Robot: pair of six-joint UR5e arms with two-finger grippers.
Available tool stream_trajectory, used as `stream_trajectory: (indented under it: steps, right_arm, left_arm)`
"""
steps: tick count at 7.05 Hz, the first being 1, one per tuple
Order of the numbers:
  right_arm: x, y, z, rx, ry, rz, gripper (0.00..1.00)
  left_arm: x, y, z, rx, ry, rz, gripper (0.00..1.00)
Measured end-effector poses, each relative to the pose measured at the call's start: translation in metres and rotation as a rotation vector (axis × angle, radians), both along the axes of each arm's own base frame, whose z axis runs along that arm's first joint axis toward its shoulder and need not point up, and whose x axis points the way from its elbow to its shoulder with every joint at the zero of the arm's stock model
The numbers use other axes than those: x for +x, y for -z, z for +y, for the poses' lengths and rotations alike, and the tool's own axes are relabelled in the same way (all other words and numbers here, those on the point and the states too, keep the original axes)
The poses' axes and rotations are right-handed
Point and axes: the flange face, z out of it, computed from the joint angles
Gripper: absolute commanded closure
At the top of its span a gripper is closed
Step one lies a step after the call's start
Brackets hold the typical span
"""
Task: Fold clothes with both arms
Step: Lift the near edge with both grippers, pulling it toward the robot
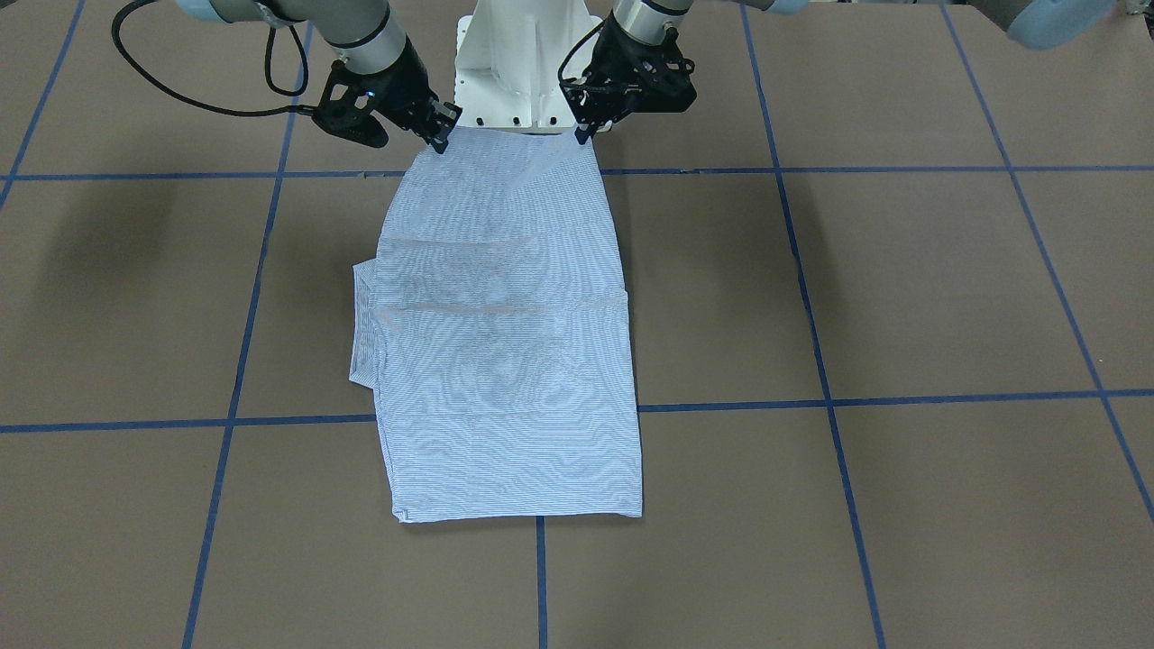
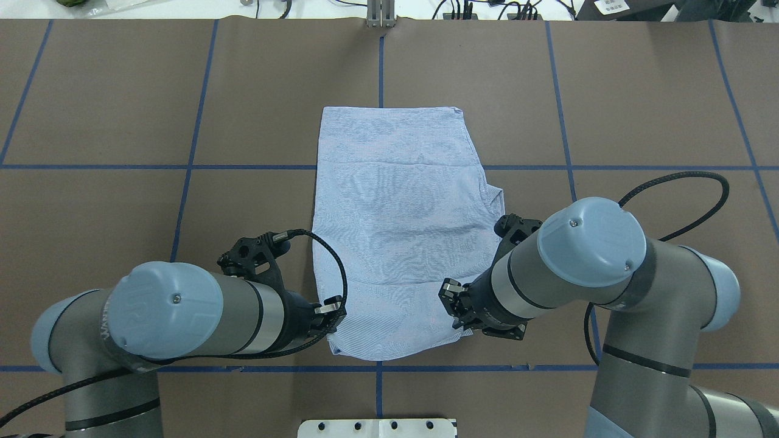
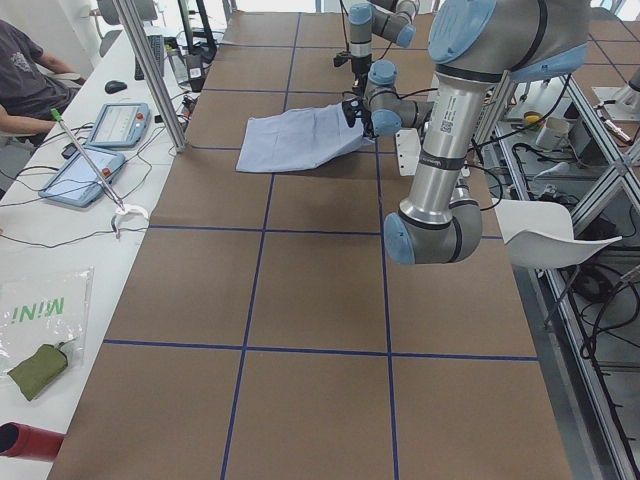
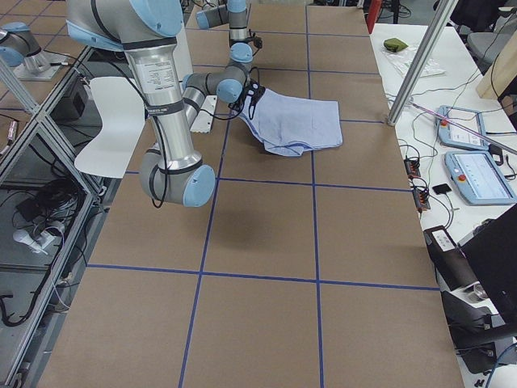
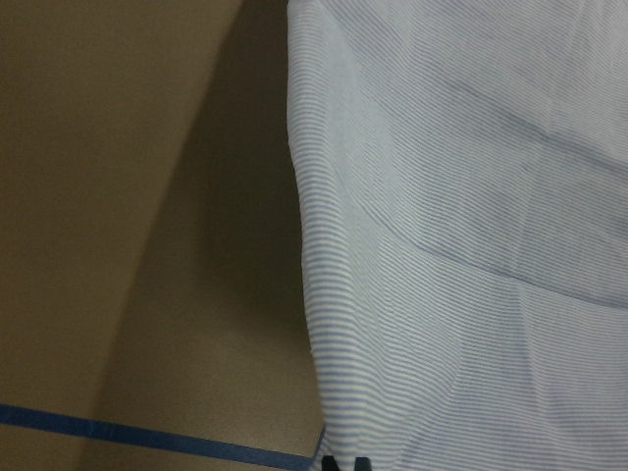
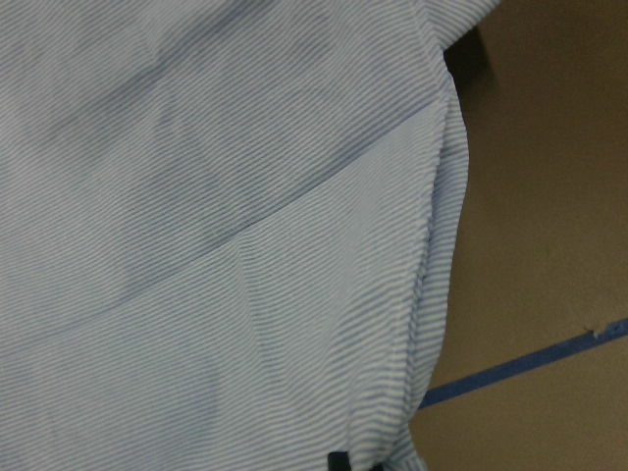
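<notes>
A: What is taking up most of the scene?

B: The brown table (image 1: 902, 288), with blue tape lines (image 1: 811, 315) crossing it in a grid. The shirt (image 1: 505, 351) is lying across its middle, folded into a long panel that is running straight out from the base (image 1: 514, 63).

A: Is it lying flat?

B: The far end is resting flat — the near end is rising off the table toward the robot, casting a shadow underneath in both wrist views. A flap of cloth is poking out along the robot's right side, about midway.

A: And the arms?

B: The left arm (image 2: 170, 316) and right arm (image 2: 584, 255) are both reaching in low, one at each near corner, with the shirt spreading between them.

A: What are the grippers doing?

B: The left gripper (image 1: 583, 135) is pinching the near left corner, its fingers closed on the cloth. The right gripper (image 1: 442, 140) is doing the same at the near right corner — fingers clamped on the hem. Both are holding that edge just above the table, right in front of the base, and the rest of the shirt is trailing away from them.
</notes>
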Motion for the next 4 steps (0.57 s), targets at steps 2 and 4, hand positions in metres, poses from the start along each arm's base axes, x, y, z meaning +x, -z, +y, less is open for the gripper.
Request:
stream_trajectory:
  steps: [2,4]
  right_arm:
    - [0.015,0.011,0.012,-0.029,0.059,-0.042,1.0]
    - [0.028,0.025,0.028,-0.075,0.155,-0.095,1.0]
  left_arm:
    - [-0.03,0.017,0.019,-0.024,-0.058,-0.02,1.0]
    - [-0.057,0.032,0.047,-0.064,-0.15,-0.047,1.0]
